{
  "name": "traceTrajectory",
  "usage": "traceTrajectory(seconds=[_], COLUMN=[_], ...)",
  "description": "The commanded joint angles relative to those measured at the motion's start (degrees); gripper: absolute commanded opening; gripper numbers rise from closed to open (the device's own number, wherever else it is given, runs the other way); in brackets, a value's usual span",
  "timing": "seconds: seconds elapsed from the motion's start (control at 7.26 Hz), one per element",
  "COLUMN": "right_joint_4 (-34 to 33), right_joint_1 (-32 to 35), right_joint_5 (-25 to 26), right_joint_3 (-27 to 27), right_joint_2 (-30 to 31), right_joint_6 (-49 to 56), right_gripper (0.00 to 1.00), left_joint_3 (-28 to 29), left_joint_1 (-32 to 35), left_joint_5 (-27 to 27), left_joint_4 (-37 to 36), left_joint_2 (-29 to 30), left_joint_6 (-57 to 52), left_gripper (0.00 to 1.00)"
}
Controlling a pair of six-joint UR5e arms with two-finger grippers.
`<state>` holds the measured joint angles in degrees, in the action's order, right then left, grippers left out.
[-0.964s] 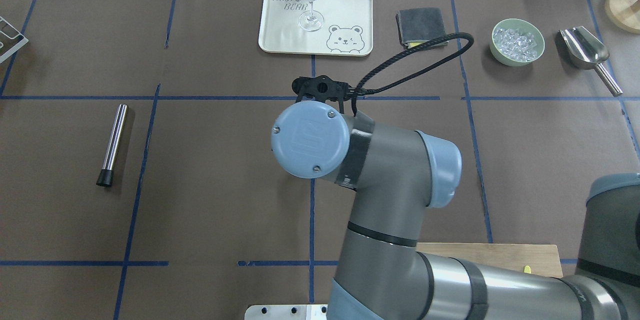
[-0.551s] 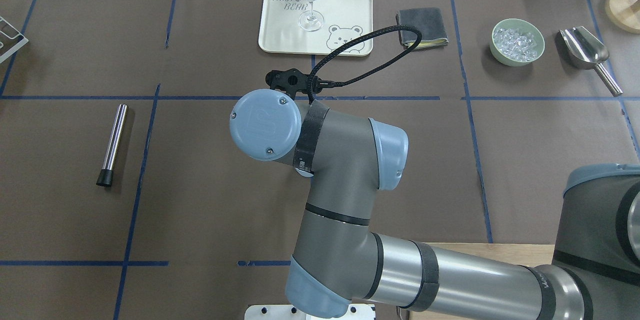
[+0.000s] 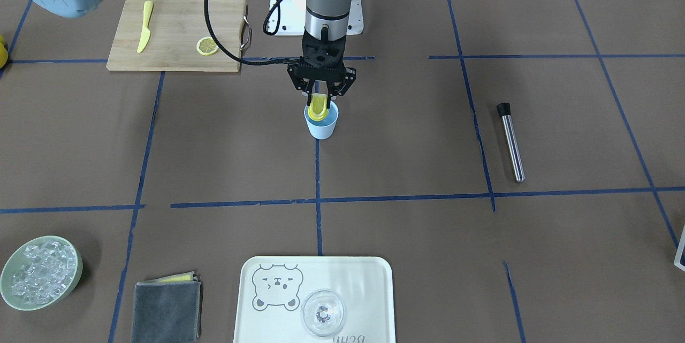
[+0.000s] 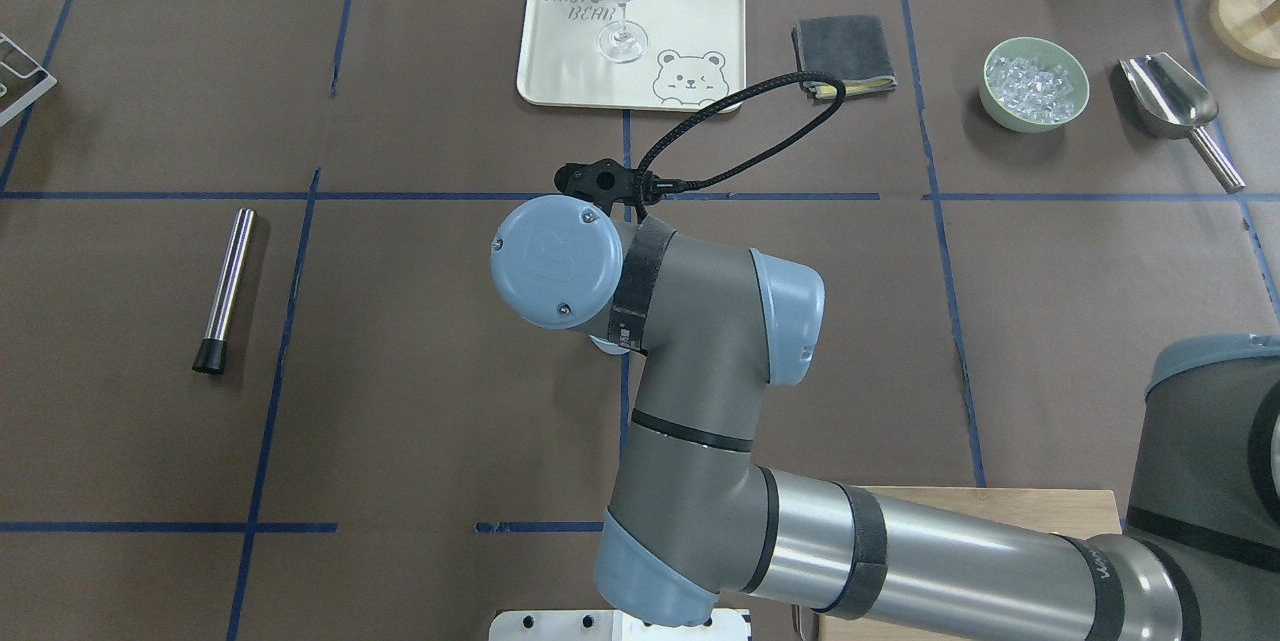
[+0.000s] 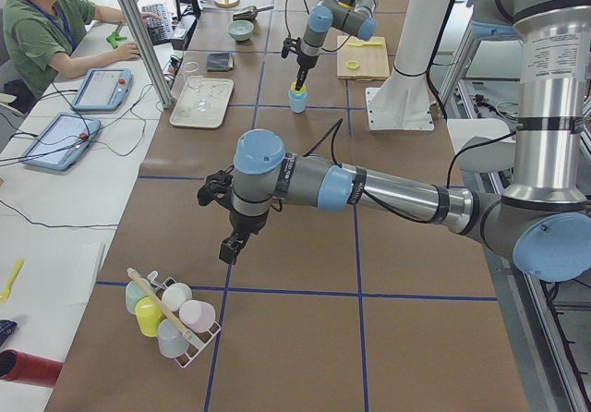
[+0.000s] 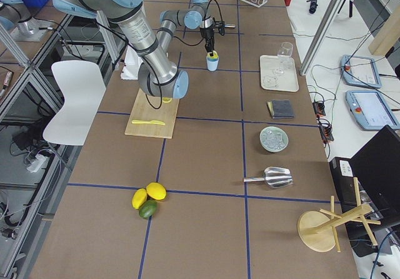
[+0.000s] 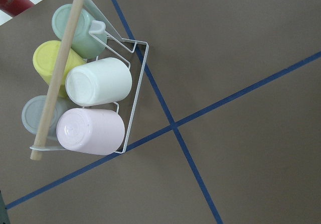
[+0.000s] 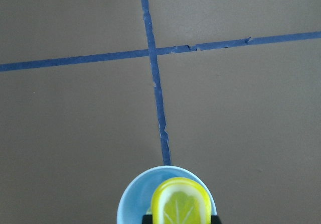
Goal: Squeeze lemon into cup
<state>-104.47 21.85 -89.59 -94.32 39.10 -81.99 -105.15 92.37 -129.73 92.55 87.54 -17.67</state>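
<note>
My right gripper (image 3: 319,98) is shut on a lemon slice (image 3: 319,106) and holds it upright, right over the mouth of the light-blue cup (image 3: 321,124) near the table's middle. In the right wrist view the lemon's pale segmented face (image 8: 180,204) sits in front of the cup's rim (image 8: 131,196). In the overhead view the right wrist hides the lemon and the gripper. A second lemon slice (image 3: 207,46) lies on the cutting board (image 3: 176,27). My left gripper (image 5: 231,244) hangs above the table near a cup rack (image 5: 171,315); I cannot tell whether it is open or shut.
A yellow knife (image 3: 144,25) lies on the board. A clear glass (image 3: 323,313) stands on the bear tray (image 3: 374,279). There are also a green ice bowl (image 3: 40,273), a grey cloth (image 3: 167,311), a metal rod (image 3: 511,142) and a scoop (image 4: 1170,96).
The right arm's wrist swung to the left over the table's middle, then came back slightly right. Its cable loop moved with it.
</note>
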Motion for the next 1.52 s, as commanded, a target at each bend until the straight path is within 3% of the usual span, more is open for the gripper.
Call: traceTrajectory(seconds=[0.0,0.55,0.69,0.83,1.1,1.24,1.38], right_joint_4=[0.05,0.32,0.4,2.06,10.83,11.39,11.39], right_joint_1=[-0.14,2.12,5.8,10.71,22.82,29.15,35.57], right_joint_5=[0.03,-1.36,-5.38,-9.16,-20.82,-25.76,-29.55], right_joint_3=[-0.16,-2.95,-5.32,-8.56,-9.04,-8.95,-8.43], right_joint_2=[0.1,1.06,3.94,8.4,18.16,21.68,25.98], right_joint_6=[0.08,7.06,12.15,21.86,40.76,50.78,61.93], right_gripper=[1.0,1.0,1.0,1.0,1.0,1.0,1.0], left_joint_3=[0.04,0.22,-0.22,0.38,1.61,2.75,3.37], left_joint_1=[0.0,-0.09,-0.17,-0.17,-0.35,-0.35,-0.35], left_joint_5=[0.0,-0.09,-0.09,-0.09,-0.17,-3.05,-9.69], left_joint_4=[0.0,0.08,0.78,7.57,24.17,26.78,27.5], left_joint_2=[0.0,0.26,0.96,0.88,0.96,0.88,0.18], left_joint_6=[0.0,0.52,0.09,0.17,0.7,0.7,2.1], left_gripper=[1.0,1.0,1.0,1.0,1.0,1.0,1.0])
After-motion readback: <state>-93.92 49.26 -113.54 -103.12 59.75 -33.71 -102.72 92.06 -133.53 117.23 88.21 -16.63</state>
